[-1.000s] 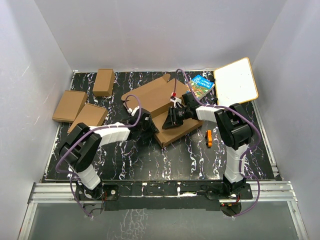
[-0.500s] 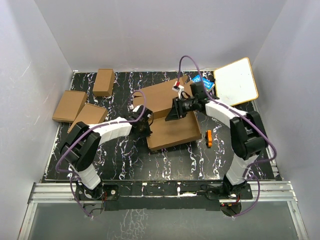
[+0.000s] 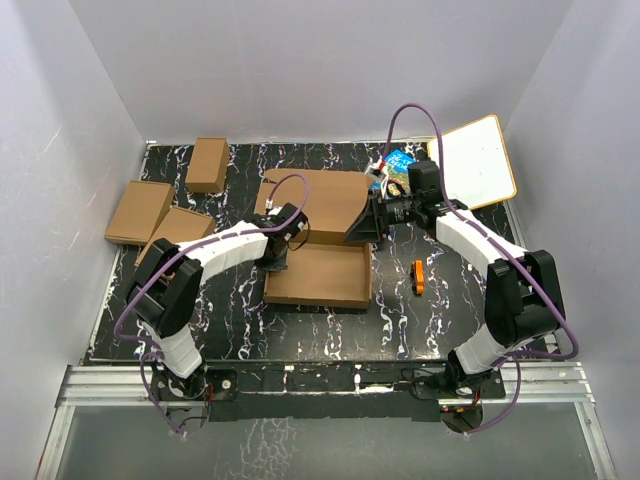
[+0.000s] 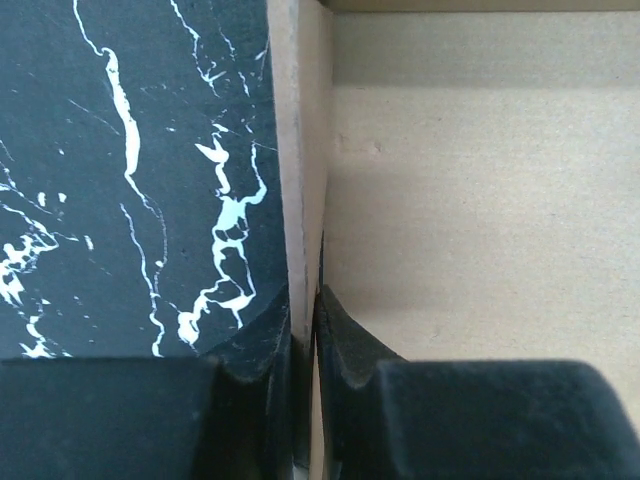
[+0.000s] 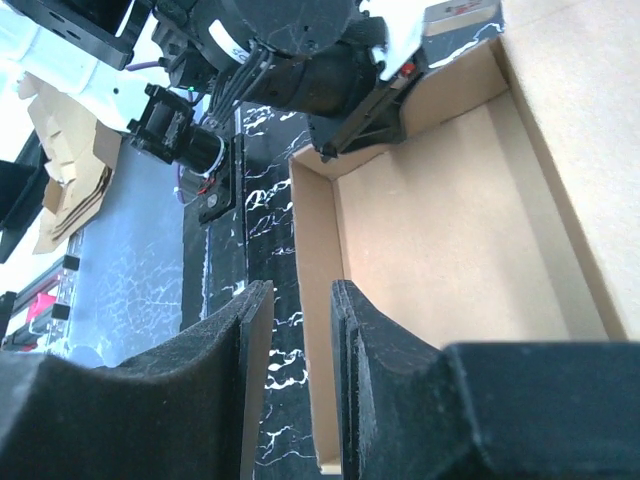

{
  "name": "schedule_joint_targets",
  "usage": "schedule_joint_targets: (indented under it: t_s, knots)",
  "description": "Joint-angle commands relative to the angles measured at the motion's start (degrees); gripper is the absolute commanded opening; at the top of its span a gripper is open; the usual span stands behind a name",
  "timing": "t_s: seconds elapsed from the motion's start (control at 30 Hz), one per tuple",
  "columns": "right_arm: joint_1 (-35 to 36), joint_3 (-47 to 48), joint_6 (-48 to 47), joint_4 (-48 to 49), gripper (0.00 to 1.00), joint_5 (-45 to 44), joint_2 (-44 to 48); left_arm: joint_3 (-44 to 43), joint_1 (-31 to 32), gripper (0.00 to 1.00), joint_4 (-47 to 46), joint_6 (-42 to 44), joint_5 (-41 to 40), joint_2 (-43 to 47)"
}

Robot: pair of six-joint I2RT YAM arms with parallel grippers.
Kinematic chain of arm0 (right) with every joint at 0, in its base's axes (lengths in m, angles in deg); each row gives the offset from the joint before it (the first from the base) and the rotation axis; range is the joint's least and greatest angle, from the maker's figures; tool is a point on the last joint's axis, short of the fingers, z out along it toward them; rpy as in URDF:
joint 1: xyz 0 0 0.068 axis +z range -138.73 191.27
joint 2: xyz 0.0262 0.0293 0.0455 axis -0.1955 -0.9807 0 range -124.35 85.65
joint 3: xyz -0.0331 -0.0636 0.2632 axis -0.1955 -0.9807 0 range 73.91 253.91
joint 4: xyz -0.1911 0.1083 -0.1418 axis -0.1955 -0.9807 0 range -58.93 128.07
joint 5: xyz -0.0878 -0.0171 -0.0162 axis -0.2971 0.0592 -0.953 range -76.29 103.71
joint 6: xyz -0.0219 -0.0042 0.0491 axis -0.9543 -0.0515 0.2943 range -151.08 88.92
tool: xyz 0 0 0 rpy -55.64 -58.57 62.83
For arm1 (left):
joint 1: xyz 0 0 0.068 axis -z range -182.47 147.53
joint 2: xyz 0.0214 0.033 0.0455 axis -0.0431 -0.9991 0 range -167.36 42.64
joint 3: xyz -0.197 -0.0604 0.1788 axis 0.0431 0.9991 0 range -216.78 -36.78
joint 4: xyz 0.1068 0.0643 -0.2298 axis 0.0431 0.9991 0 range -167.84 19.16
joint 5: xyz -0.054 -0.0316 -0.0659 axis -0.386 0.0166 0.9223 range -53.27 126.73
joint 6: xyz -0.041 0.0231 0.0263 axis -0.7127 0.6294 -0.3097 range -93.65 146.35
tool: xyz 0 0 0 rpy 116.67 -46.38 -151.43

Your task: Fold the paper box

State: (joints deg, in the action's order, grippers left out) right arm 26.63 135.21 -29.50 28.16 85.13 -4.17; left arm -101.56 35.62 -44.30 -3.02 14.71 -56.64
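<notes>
The paper box (image 3: 318, 278) lies mid-table as an open brown tray, with its lid (image 3: 318, 198) folded back open beyond the far side. My left gripper (image 3: 279, 252) is at the tray's left side. The left wrist view shows this gripper (image 4: 305, 302) shut on the thin left side wall (image 4: 300, 150), one finger outside over the table and one inside the tray. My right gripper (image 3: 361, 227) hovers by the lid's right end. In the right wrist view its jaws (image 5: 298, 298) stand apart; a tray wall (image 5: 318, 300) shows in the gap, unpinched.
Three smaller folded cardboard boxes (image 3: 208, 163) (image 3: 138, 210) (image 3: 180, 232) sit at the back left. A blue book (image 3: 403, 168) and a white board (image 3: 472, 162) lie at the back right. A small orange object (image 3: 419, 277) lies right of the tray.
The box has swung round and slid left into a square tray with the lid folded back. My left gripper closed on its left wall. My right arm drew back to the right, jaws widening.
</notes>
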Motion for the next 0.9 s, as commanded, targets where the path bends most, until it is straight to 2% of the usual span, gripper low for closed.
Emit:
schedule_joint_targets:
  t_s: [0.0,0.07,0.3,0.47,0.6,0.67,0.8,0.87]
  knots:
    - [-2.75,-0.92,-0.18,6.16,0.35,4.51,1.45,-2.25,-0.37,0.15,4.16,4.89,-4.64,-0.23]
    - [-3.31,-1.32,0.06,6.6,0.35,4.75,1.49,-2.86,-0.38,0.24,3.55,5.32,-4.41,0.29]
    - [-4.16,-1.53,0.23,6.92,0.35,5.01,1.18,-4.08,-0.9,0.4,2.23,5.9,-3.06,2.11]
    - [-4.62,-1.67,0.2,6.97,0.36,5.17,1.12,-3.24,-1.33,0.43,1.27,6.37,-1.92,2.38]
    - [-4.8,-1.75,0.18,7.01,0.36,5.34,0.96,-1.45,-1.97,0.42,-0.34,6.88,-1.89,1.03]
    - [-4.81,-1.84,0.22,7.04,0.36,5.42,0.86,-0.44,-2.04,0.34,-2.04,7.27,-2.01,0.63]
    - [-4.94,-1.87,0.25,7.06,0.36,5.51,0.75,0.54,-2.38,0.29,-4.86,8.24,-2.0,-0.35]
    - [-4.99,-1.88,0.14,7.1,0.36,5.53,0.7,0.7,-2.48,0.22,-5.67,8.67,-2.04,-1.1]
